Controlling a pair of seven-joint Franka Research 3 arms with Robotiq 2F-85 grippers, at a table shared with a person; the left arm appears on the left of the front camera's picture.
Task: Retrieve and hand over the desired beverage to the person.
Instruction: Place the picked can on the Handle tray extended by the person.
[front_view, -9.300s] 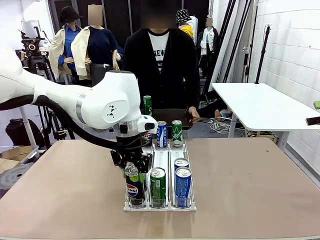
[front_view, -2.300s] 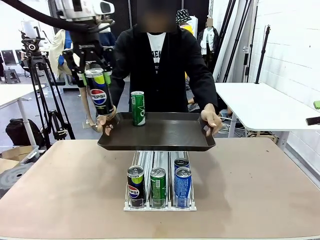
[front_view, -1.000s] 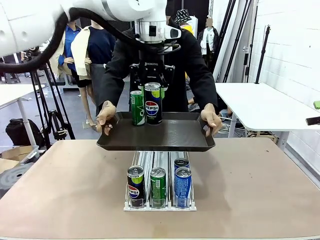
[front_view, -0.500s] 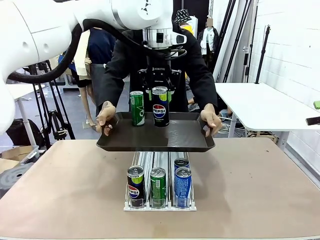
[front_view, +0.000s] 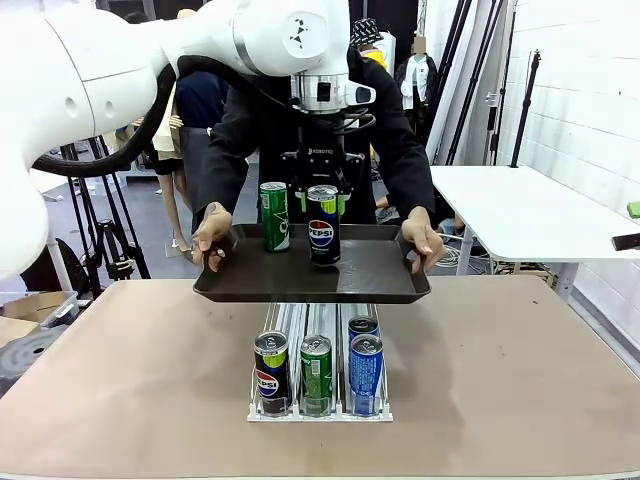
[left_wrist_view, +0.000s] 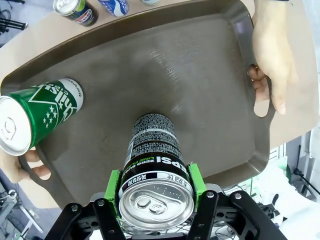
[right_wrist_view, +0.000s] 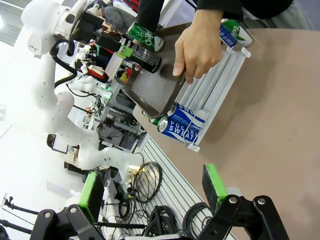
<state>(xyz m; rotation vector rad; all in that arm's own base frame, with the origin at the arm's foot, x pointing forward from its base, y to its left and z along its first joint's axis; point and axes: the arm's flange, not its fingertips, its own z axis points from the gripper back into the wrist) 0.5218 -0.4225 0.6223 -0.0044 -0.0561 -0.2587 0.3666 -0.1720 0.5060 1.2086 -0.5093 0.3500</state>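
I am lowering the Pepsi can (front_view: 322, 225) onto the tray (front_view: 372, 278) beside the green can (front_view: 274, 215) — my left gripper (left_wrist_view: 156, 192) staying clamped on it. Its base is now nearly seated, so release comes next — my right gripper (right_wrist_view: 151, 197) is standing wide, holding nothing

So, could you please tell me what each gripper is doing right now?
Left gripper: shut on the black Pepsi can, just above the tray.
Right gripper: open, holding nothing.
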